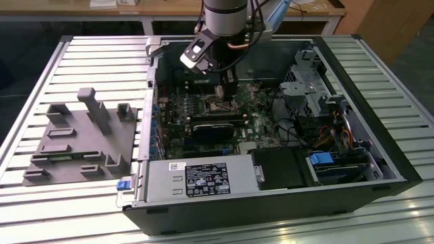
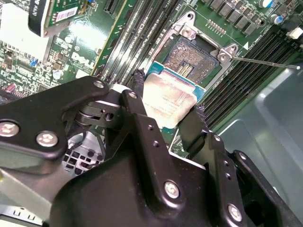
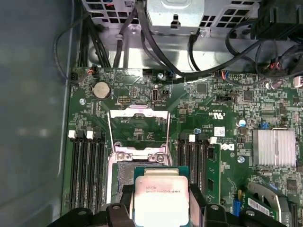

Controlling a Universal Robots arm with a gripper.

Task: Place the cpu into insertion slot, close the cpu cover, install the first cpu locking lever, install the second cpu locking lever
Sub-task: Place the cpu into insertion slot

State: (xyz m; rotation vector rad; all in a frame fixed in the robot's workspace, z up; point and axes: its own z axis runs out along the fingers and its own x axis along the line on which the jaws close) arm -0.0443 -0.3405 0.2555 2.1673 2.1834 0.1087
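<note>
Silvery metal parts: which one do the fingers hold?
The flat square silvery-grey cpu, clamped between the black fingers; the thin windowed cover frame stands open, untouched.

Arm (image 1: 227, 12): smooth silver-grey cylinder with a pale blue part (image 1: 277, 15) at its side. Black cables (image 1: 200, 23) run down along it, and a copper-coloured curved tube (image 1: 239, 46) sits beneath. White block (image 1: 195, 53) with a black face is mounted at the wrist.

Hand (image 2: 168, 97): matte black linkage plates with rounded corners. Silver screws (image 2: 47, 138) sit at the pivots. Fingers (image 2: 142, 123) are long, narrow and black, each with a row of small holes, and the tips are rough-edged. Black housing (image 2: 14, 189) lies under the linkage.
</note>
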